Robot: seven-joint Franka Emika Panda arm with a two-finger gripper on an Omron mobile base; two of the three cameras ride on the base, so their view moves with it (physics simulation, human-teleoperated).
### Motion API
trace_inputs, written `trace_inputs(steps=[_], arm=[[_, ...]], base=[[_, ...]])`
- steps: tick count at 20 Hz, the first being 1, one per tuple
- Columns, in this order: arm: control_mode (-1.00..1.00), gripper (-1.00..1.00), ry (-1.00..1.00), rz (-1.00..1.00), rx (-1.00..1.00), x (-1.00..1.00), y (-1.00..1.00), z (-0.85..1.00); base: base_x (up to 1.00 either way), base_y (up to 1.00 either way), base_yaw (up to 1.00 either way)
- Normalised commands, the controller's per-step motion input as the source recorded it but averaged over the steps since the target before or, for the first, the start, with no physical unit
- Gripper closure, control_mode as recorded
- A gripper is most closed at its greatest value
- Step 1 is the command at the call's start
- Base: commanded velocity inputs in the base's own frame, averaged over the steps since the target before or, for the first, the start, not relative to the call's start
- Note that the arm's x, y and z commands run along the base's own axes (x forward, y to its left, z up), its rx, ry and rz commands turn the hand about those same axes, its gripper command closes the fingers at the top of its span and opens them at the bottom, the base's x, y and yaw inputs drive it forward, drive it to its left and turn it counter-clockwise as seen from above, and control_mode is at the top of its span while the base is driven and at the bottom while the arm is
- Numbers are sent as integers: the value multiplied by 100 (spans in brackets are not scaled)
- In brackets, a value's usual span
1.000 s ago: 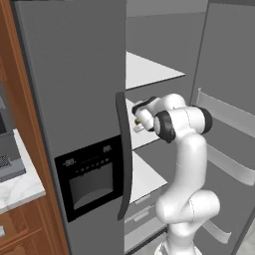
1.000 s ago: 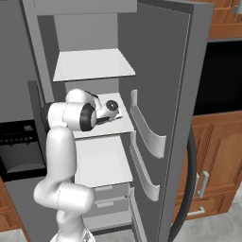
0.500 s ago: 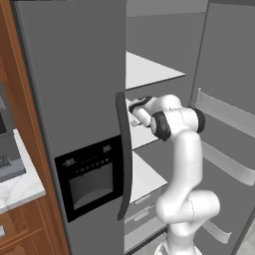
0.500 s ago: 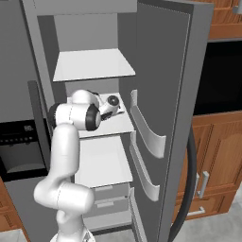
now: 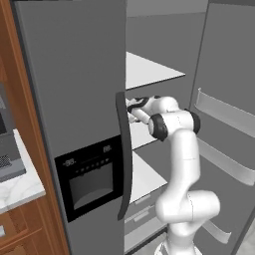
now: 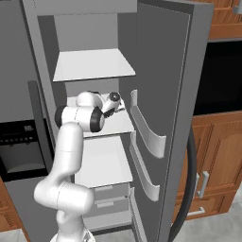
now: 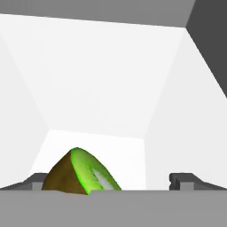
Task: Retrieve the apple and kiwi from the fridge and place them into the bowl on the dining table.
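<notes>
Kiwi (image 7: 82,173), cut face rightward, sits between spread fingers (image 7: 185,179).

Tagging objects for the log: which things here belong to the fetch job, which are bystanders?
Job:
- green-brown oval kiwi between the open gripper tips
- tall grey two-door fridge, right door open

Bystanders:
- black dispenser panel
- wooden cabinets
</notes>
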Motion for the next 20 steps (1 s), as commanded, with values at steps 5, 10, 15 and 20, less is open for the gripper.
trace_inputs(steps=[5, 10, 15, 20], arm=[[-100, 100, 7, 0, 0, 6, 4, -63], [-100, 100, 6, -1, 0, -4, 3, -49], [-100, 100, 2, -3, 0, -86, 0, -13], [-100, 100, -9, -3, 0, -100, 0, 12]], base=[[0, 0, 0], [0, 0, 0], [0, 0, 0], [0, 0, 0]])
